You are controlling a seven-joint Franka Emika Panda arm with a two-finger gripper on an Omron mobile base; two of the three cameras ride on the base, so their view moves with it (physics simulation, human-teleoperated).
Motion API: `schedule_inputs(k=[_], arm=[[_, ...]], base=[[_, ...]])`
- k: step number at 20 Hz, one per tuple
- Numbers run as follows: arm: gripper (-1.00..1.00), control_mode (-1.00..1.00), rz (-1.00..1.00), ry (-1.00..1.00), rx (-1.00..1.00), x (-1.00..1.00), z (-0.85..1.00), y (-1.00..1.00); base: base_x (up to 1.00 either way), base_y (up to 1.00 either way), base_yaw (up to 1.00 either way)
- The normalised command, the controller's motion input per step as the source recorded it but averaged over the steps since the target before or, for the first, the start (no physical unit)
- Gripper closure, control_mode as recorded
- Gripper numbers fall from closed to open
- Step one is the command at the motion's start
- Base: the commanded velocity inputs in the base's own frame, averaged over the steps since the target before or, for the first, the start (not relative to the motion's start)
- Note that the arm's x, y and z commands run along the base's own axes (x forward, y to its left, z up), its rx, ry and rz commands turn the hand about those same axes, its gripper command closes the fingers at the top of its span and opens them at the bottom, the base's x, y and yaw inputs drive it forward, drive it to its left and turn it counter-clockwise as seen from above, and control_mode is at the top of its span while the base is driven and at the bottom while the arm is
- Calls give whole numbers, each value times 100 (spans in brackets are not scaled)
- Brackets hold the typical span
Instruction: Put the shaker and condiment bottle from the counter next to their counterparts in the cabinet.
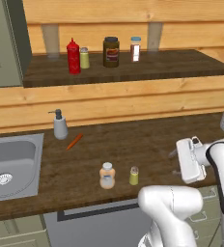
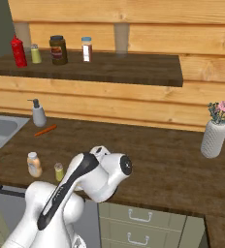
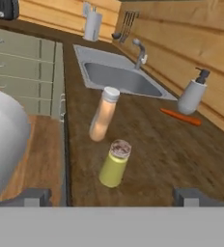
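Observation:
The olive-yellow shaker (image 1: 133,176) (image 2: 59,171) (image 3: 115,163) stands near the front edge of the dark wooden counter (image 1: 133,140). The condiment bottle (image 1: 107,175) (image 2: 34,164) (image 3: 104,114), white-capped and peach-orange, stands just left of it. My gripper (image 1: 175,163) (image 3: 113,198) hovers open to the right of the shaker, pointing at it, with nothing between its fingers. Up in the cabinet (image 1: 133,67), the red squeeze bottle (image 1: 73,57) (image 2: 19,52) and the paler shaker (image 1: 84,58) (image 2: 35,54) stand side by side at the shelf's left.
A brown jar (image 1: 111,51) and a white-labelled jar (image 1: 135,49) also stand on the shelf. The steel sink (image 1: 15,164) (image 3: 119,77), a soap dispenser (image 1: 60,126) and a carrot (image 1: 74,141) lie left. A flower vase (image 2: 214,138) stands at the right.

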Motion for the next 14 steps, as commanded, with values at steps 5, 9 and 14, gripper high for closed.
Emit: schedule_inputs(k=[5, 9, 14], arm=[[-100, -100, 18, 1, 6, 71, -16, 1], [-100, -100, 19, 2, 0, 59, -31, 7], [-100, -100, 32, 0, 0, 6, -42, -2]], base=[[0, 0, 0], [0, 0, 0], [0, 0, 0]])
